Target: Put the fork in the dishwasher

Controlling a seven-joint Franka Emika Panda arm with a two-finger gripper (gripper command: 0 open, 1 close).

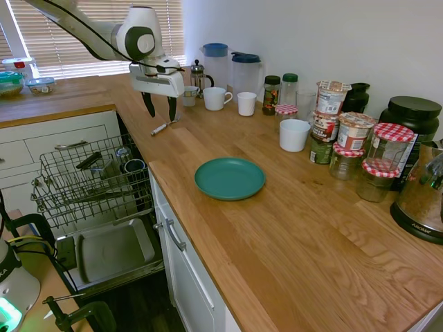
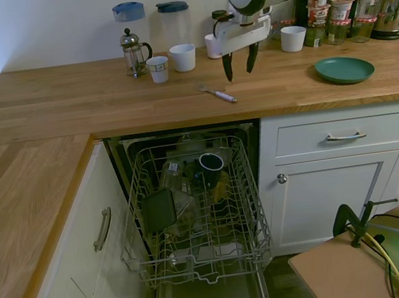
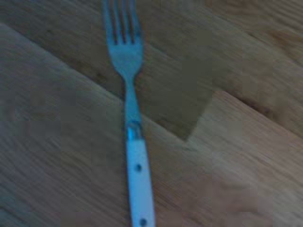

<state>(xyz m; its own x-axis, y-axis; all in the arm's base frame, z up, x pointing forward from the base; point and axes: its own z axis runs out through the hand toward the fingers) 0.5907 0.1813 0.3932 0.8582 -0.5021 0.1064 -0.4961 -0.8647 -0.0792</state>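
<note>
Fork (image 2: 218,94) is lying flat on the wooden counter (image 2: 68,100), untouched, near the edge above the dishwasher (image 2: 194,216), whose door is hanging down and whose wire rack (image 1: 90,183) is standing pulled out. Gripper (image 2: 239,64) is hovering well above the fork with fingers apart, holding nothing. Grasping, carrying and dropping into the rack are all remaining. Apart from AROMA on the kettle's base, no brand or label writing is showing clearly enough to read.

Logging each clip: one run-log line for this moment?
fork: on counter, ungrasped | end effector: open, above fork | dishwasher: open, rack out
</note>
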